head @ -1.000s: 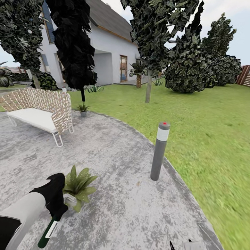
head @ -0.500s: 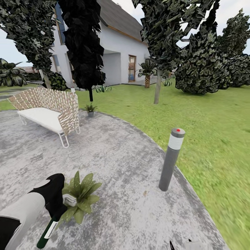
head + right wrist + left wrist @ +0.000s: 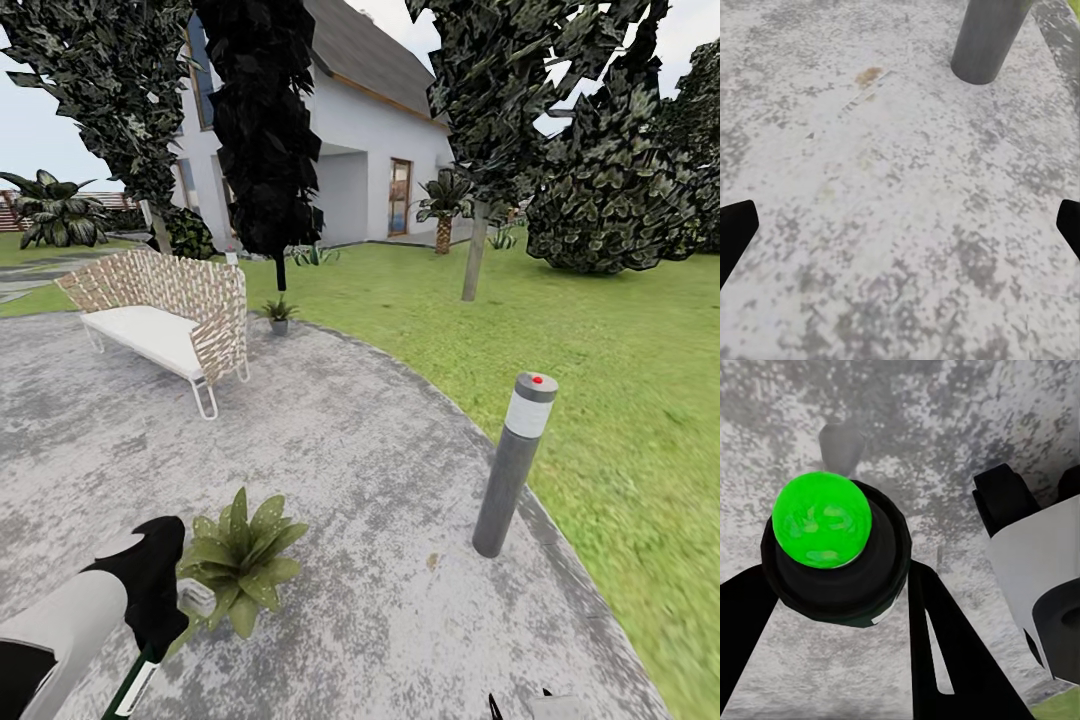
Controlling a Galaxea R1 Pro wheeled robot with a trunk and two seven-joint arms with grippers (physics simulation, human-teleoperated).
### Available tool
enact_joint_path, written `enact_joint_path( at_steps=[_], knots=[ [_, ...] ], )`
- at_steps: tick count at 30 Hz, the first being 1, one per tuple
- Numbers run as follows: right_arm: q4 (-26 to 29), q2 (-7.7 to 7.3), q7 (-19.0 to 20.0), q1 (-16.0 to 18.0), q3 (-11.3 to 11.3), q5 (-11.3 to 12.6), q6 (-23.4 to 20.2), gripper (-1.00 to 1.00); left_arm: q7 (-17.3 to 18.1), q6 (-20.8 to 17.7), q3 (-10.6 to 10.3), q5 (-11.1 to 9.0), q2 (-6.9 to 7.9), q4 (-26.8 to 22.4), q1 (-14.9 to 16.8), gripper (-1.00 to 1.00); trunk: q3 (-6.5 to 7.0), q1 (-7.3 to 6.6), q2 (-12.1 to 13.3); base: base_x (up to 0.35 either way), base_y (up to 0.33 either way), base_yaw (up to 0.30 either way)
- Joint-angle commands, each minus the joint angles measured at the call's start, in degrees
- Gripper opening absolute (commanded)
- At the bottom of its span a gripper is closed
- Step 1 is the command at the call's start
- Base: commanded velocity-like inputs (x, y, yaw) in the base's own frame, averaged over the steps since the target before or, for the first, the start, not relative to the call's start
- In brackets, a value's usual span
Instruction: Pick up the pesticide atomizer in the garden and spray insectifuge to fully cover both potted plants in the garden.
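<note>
The left gripper (image 3: pixel 150 640) grips the pesticide atomizer (image 3: pixel 130 688) beside the near potted plant (image 3: pixel 238 560), so pickup looks done, while the far potted plant (image 3: pixel 279 315) waits; the right gripper (image 3: pixel 900 225) hangs open.

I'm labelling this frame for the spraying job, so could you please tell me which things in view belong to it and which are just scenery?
Belongs to the job:
pesticide atomizer, held in the left gripper
near potted plant
far potted plant

Just scenery:
bollard lamp
wicker bench
house
palm
right gripper, open over bare paving
</note>
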State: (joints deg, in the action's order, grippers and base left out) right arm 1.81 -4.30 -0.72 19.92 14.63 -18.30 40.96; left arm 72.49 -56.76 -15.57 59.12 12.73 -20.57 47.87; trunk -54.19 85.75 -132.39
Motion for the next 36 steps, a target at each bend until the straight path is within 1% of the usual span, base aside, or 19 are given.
enact_joint_path(
  at_steps=[1, 5, 7, 8, 9, 10, 12, 14, 21, 24, 28, 32, 36],
  knots=[
    [0.0, -0.01, -0.1, 0.0, 0.5, -0.6, 0.2, 1.00, 0.6, -0.5, 0.0, 0.5, 0.00, -0.2, 0.0, -1.00, -0.06, -0.01, 0.0, 0.000, 0.000, 0.000],
    [0.0, -0.01, -0.1, 0.0, 0.5, -0.6, 0.2, 1.00, 0.6, -0.5, -0.1, 0.5, -0.21, -0.2, -0.1, -1.00, -0.06, -0.01, 0.0, 0.000, 0.000, 0.000],
    [0.0, -0.01, -0.1, 0.0, 0.5, -0.6, 0.2, 1.00, 0.5, -0.5, 0.0, 0.5, 0.13, -0.1, -0.2, -1.00, -0.06, -0.01, 0.0, 0.000, 0.000, 0.000],
    [0.0, -0.01, -0.1, 0.0, 0.5, -0.6, 0.2, 1.00, 0.5, -0.3, 0.0, 0.6, 0.61, -0.1, -1.2, -1.00, -0.06, -0.01, 0.0, 0.000, 0.000, 0.000],
    [0.0, -0.01, -0.1, 0.0, 0.5, -0.6, 0.2, 1.00, 0.5, -0.3, 0.0, 0.6, 0.71, -0.1, -1.4, -1.00, -0.06, -0.01, 0.0, 0.005, 0.000, 0.000],
    [0.0, -0.01, -0.1, 0.0, 0.5, -0.6, 0.2, 1.00, -1.4, -0.4, -0.1, 0.6, 0.70, -0.2, -1.5, -1.00, -0.06, -0.01, 0.0, 0.228, -0.088, 0.000],
    [0.0, -0.01, -0.1, 0.0, 0.5, -0.6, 0.2, 1.00, -2.6, -0.5, -0.1, 0.5, 0.70, -0.2, -1.6, -1.00, -0.06, -0.01, 0.0, 0.192, -0.084, 0.000],
    [0.0, -0.01, -0.1, 0.0, 0.5, -0.6, 0.2, 1.00, -2.9, -0.5, 0.0, 0.5, 0.76, -0.2, -1.6, -1.00, -0.06, -0.01, 0.0, 0.078, -0.035, 0.000],
    [0.0, -0.01, -0.1, 0.0, 0.5, -0.6, 0.2, 1.00, -3.0, -0.4, 0.1, 0.5, 0.86, -0.1, -1.6, -1.00, -0.06, -0.01, 0.0, 0.013, -0.006, 0.000],
    [0.0, -0.01, -0.1, 0.0, 0.5, -0.6, 0.2, 1.00, -3.0, -0.4, 0.2, 0.5, 1.11, -0.1, -2.3, -1.00, -0.06, -0.01, 0.0, 0.000, 0.000, 0.000],
    [0.0, -0.01, -0.1, 0.0, 0.5, -0.6, 0.2, 1.00, -3.0, -0.4, 0.2, 0.0, 2.27, -0.2, -2.6, -1.00, -0.06, -0.01, 0.0, 0.000, 0.000, 0.000],
    [0.0, -0.01, -0.1, 0.0, 0.5, -0.6, 0.2, 1.00, -3.0, -0.4, 0.1, 0.0, 2.09, -0.6, -2.6, -1.00, -0.06, -0.01, 0.0, 0.000, 0.000, 0.042],
    [0.0, -0.01, -0.1, 0.0, 0.5, -0.6, 0.2, 1.00, -3.1, -0.4, 0.1, -0.1, 1.80, -0.8, -2.6, -1.00, -0.06, -0.01, 0.0, 0.000, 0.000, 0.231]
  ],
)
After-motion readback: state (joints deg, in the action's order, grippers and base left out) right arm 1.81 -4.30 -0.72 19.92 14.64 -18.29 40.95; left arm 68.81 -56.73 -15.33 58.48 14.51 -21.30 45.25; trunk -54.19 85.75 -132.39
